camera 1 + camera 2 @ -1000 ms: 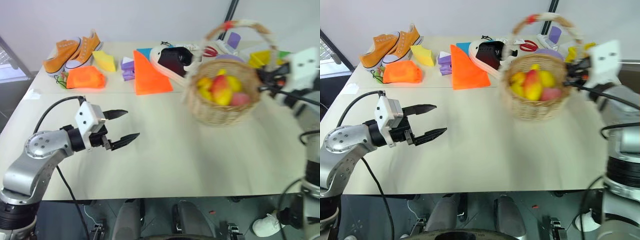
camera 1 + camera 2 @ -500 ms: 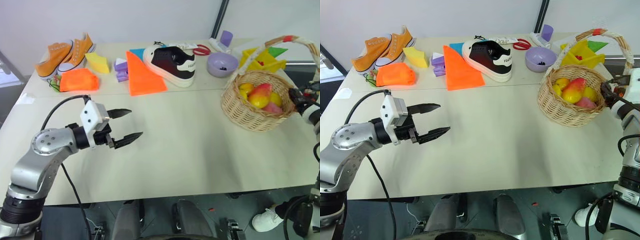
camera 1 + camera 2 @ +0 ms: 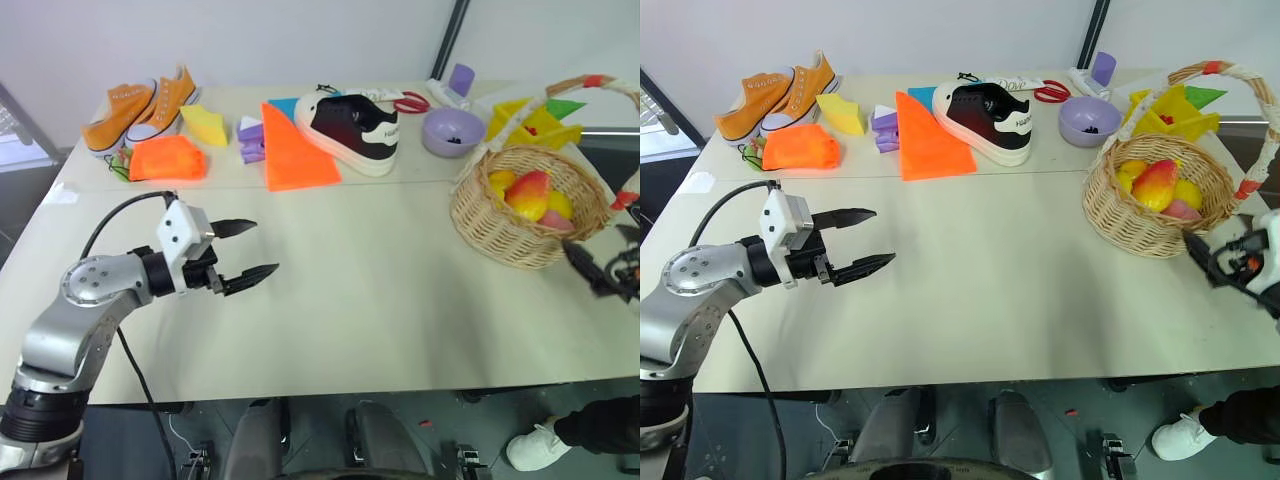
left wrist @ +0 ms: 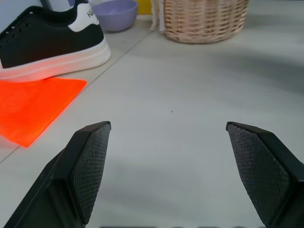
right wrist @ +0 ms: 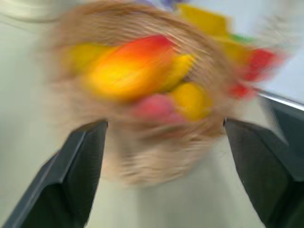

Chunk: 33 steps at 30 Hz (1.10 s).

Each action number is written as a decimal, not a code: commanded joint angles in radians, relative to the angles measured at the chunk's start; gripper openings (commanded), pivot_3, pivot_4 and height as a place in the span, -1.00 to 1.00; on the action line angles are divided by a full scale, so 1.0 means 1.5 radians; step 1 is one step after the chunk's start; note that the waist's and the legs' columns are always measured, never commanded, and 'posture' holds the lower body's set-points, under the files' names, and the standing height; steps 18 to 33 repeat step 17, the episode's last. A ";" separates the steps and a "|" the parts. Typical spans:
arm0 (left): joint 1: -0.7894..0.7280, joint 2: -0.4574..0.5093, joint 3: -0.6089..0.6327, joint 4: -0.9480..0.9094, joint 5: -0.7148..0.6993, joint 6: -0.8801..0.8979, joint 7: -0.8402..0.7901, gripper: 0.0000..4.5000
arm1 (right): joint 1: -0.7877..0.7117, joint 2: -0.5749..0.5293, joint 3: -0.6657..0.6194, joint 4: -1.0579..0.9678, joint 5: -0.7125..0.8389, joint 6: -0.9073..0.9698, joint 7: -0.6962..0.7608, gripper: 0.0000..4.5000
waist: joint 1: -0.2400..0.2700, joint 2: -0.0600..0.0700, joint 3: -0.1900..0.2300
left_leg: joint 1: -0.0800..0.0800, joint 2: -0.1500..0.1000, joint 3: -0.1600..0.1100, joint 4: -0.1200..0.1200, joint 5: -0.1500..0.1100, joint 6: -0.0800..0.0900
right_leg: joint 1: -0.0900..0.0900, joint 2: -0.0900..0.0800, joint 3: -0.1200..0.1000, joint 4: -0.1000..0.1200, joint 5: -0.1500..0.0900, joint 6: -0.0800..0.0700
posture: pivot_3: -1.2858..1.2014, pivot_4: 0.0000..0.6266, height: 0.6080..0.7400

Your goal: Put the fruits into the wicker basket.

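Head views: wicker basket standing at the table's right side near the purple bowl, mango and smaller fruits piled inside; no loose fruit visible elsewhere, so apparently done. Left gripper apart, empty, over bare tabletop. Right gripper just beside the basket.

Left wrist view: fingers wide apart, nothing between.

Right wrist view: blurred basket ahead, fingers apart, gripping nothing

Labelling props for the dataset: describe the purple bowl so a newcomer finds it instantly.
Start at the wicker basket of fruit on the table's right side. Just behind it, toward the far edge, sits the purple bowl, right of the black-and-white sneaker. It is the only round, open, lilac dish; its yellow neighbours are angular.
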 commanded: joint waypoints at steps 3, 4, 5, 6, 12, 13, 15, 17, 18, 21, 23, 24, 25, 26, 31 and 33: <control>0.010 -0.025 0.020 0.045 0.024 -0.046 0.015 0.85 | 0.007 0.005 0.053 -0.162 0.107 0.029 0.043 0.81 | -0.004 0.000 0.000 | 0.002 0.000 0.000 -0.001 0.000 0.000 | 0.002 0.000 0.000 0.000 0.000 0.000 | 0.03 -0.52 0.90; 0.020 -0.029 0.025 0.051 0.030 -0.051 0.022 0.85 | -0.015 0.006 0.088 -0.178 0.119 0.042 0.035 0.81 | -0.004 0.000 0.000 | 0.003 0.000 0.000 0.000 0.000 0.000 | 0.002 0.000 0.000 0.000 0.000 0.000 | 0.03 -0.52 0.90; 0.029 -0.034 0.030 0.055 0.035 -0.056 0.030 0.85 | -0.035 0.005 0.120 -0.189 0.123 0.049 0.028 0.81 | -0.006 -0.001 0.000 | 0.003 0.000 0.000 0.000 0.000 0.000 | 0.002 0.000 0.000 0.000 0.000 0.000 | 0.03 -0.52 0.90; 0.038 -0.036 0.035 0.058 0.040 -0.061 0.036 0.85 | -0.052 0.003 0.149 -0.194 0.118 0.049 0.026 0.81 | -0.006 -0.001 0.000 | 0.003 0.000 0.000 0.000 0.000 0.000 | 0.002 0.000 0.000 0.000 0.000 0.000 | 0.03 -0.52 0.90; 0.109 -0.047 0.076 0.058 0.064 -0.078 0.084 0.85 | -0.148 0.021 0.286 -0.139 0.070 0.027 0.018 0.81 | 0.003 -0.002 0.000 | 0.003 0.000 0.000 -0.001 0.000 0.000 | 0.002 -0.001 0.000 -0.001 0.000 0.000 | 0.03 -0.52 0.90; 0.118 -0.049 0.081 0.051 0.064 -0.079 0.089 0.85 | -0.154 0.024 0.293 -0.124 0.064 0.021 0.021 0.81 | 0.005 -0.003 0.000 | 0.003 0.000 0.000 0.000 0.000 0.000 | 0.003 -0.001 0.000 -0.001 0.000 0.000 | 0.03 -0.52 0.90; 0.137 -0.051 0.088 0.036 0.062 -0.079 0.094 0.85 | -0.160 0.025 0.301 -0.104 0.058 0.011 0.027 0.81 | 0.009 -0.003 0.000 | 0.002 0.000 0.000 0.000 0.000 0.000 | 0.003 -0.002 0.000 -0.001 0.000 0.000 | 0.03 -0.52 0.90; 0.152 -0.055 0.096 0.026 0.053 -0.073 0.098 0.85 | -0.165 0.024 0.309 -0.087 0.052 -0.001 0.035 0.81 | 0.009 -0.003 0.000 | 0.002 0.000 0.000 0.000 0.000 0.000 | 0.003 -0.003 -0.001 -0.002 0.000 -0.001 | 0.03 -0.52 0.90; 0.152 -0.055 0.096 0.026 0.053 -0.073 0.098 0.85 | -0.165 0.024 0.309 -0.087 0.052 -0.001 0.035 0.81 | 0.009 -0.003 0.000 | 0.002 0.000 0.000 0.000 0.000 0.000 | 0.003 -0.003 -0.001 -0.002 0.000 -0.001 | 0.03 -0.52 0.90; 0.152 -0.055 0.096 0.026 0.053 -0.073 0.098 0.85 | -0.165 0.024 0.309 -0.087 0.052 -0.001 0.035 0.81 | 0.009 -0.003 0.000 | 0.002 0.000 0.000 0.000 0.000 0.000 | 0.003 -0.003 -0.001 -0.002 0.000 -0.001 | 0.03 -0.52 0.90; 0.152 -0.055 0.096 0.026 0.053 -0.073 0.098 0.85 | -0.165 0.024 0.309 -0.087 0.052 -0.001 0.035 0.81 | 0.009 -0.003 0.000 | 0.002 0.000 0.000 0.000 0.000 0.000 | 0.003 -0.003 -0.001 -0.002 0.000 -0.001 | 0.03 -0.52 0.90; 0.152 -0.055 0.096 0.026 0.053 -0.073 0.098 0.85 | -0.165 0.024 0.309 -0.087 0.052 -0.001 0.035 0.81 | 0.009 -0.003 0.000 | 0.002 0.000 0.000 0.000 0.000 0.000 | 0.003 -0.003 -0.001 -0.002 0.000 -0.001 | 0.03 -0.52 0.90; 0.152 -0.055 0.096 0.026 0.053 -0.073 0.098 0.85 | -0.165 0.024 0.309 -0.087 0.052 -0.001 0.035 0.81 | 0.009 -0.003 0.000 | 0.002 0.000 0.000 0.000 0.000 0.000 | 0.003 -0.003 -0.001 -0.002 0.000 -0.001 | 0.03 -0.52 0.90; 0.152 -0.055 0.096 0.026 0.053 -0.073 0.098 0.85 | -0.165 0.024 0.309 -0.087 0.052 -0.001 0.035 0.81 | 0.009 -0.003 0.000 | 0.002 0.000 0.000 0.000 0.000 0.000 | 0.003 -0.003 -0.001 -0.002 0.000 -0.001 | 0.03 -0.52 0.90; 0.152 -0.055 0.096 0.026 0.053 -0.073 0.098 0.85 | -0.165 0.024 0.309 -0.087 0.052 -0.001 0.035 0.81 | 0.009 -0.003 0.000 | 0.002 0.000 0.000 0.000 0.000 0.000 | 0.003 -0.003 -0.001 -0.002 0.000 -0.001 | 0.03 -0.52 0.90; 0.152 -0.055 0.096 0.026 0.053 -0.073 0.098 0.85 | -0.165 0.024 0.309 -0.087 0.052 -0.001 0.035 0.81 | 0.009 -0.003 0.000 | 0.002 0.000 0.000 0.000 0.000 0.000 | 0.003 -0.003 -0.001 -0.002 0.000 -0.001 | 0.03 -0.52 0.90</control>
